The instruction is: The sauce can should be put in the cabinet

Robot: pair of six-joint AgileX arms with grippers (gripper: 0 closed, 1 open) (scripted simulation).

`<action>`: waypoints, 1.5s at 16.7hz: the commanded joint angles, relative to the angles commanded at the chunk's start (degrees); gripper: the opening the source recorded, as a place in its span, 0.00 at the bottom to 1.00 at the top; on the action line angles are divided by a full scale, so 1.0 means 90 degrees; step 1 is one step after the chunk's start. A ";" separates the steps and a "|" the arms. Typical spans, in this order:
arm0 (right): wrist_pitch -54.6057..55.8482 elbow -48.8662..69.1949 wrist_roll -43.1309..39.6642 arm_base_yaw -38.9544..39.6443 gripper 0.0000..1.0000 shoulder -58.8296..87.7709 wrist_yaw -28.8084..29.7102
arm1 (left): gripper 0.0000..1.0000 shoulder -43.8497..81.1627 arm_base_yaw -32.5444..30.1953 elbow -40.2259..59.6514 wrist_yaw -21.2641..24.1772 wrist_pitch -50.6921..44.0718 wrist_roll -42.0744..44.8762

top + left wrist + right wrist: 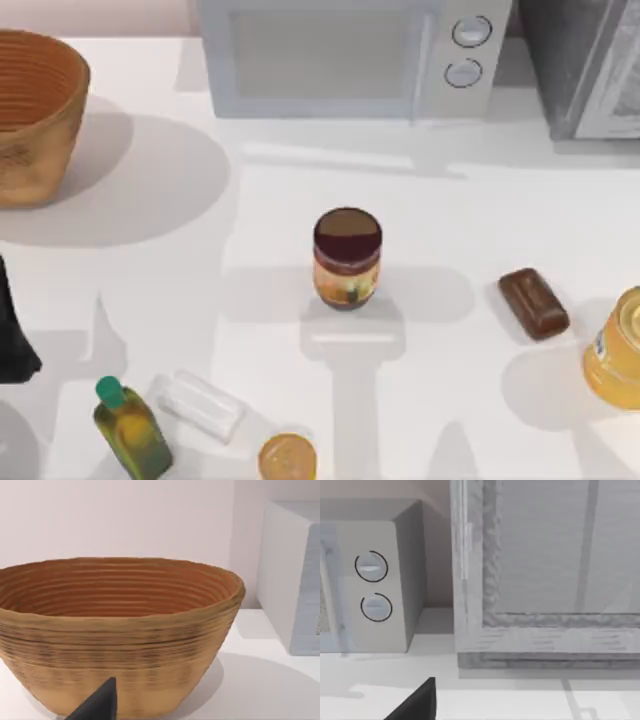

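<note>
White tabletop (300, 170) stretched before the closed cabinet (590, 60); the sauce can (347, 256) stood well apart, down-left of it, untouched. Everything remained undone. Whether either claw was open could not be told.

Count, top view: 1 short maroon-topped sauce can with yellow-orange label (347, 258), 1 white two-knob microwave (350, 55), 1 dark grey speckled cabinet (585, 65), 1 woven tan basket (35, 115), 1 brown block (534, 302), 1 translucent orange-yellow jar (618, 350), 1 green-capped bottle (130, 428), 1 clear container (lying flat) (203, 404), 1 small round orange-topped container (287, 458).
</note>
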 joint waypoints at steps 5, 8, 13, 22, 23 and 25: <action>-0.0064 0.0157 -0.0159 0.0073 1.00 0.0378 -0.0170 | 1.00 0.0000 0.0000 0.0000 0.0000 0.0000 0.0000; -0.0189 0.0565 -0.0553 0.0268 1.00 0.1286 -0.0602 | 1.00 0.0000 0.0000 0.0000 0.0000 0.0000 0.0000; -0.0406 0.1755 -0.1601 0.0771 1.00 0.3679 -0.1790 | 1.00 0.0000 0.0000 0.0000 0.0000 0.0000 0.0000; -0.0593 0.4712 -0.3942 0.1645 1.00 0.9079 -0.4394 | 1.00 0.0000 0.0000 0.0000 0.0000 0.0000 0.0000; -0.0594 0.5036 -0.4188 0.1715 1.00 0.9644 -0.4650 | 1.00 0.0000 0.0000 0.0000 0.0000 0.0000 0.0000; -0.0585 0.5653 -0.4650 0.1832 1.00 1.0697 -0.5115 | 1.00 0.0000 0.0000 0.0000 0.0000 0.0000 0.0000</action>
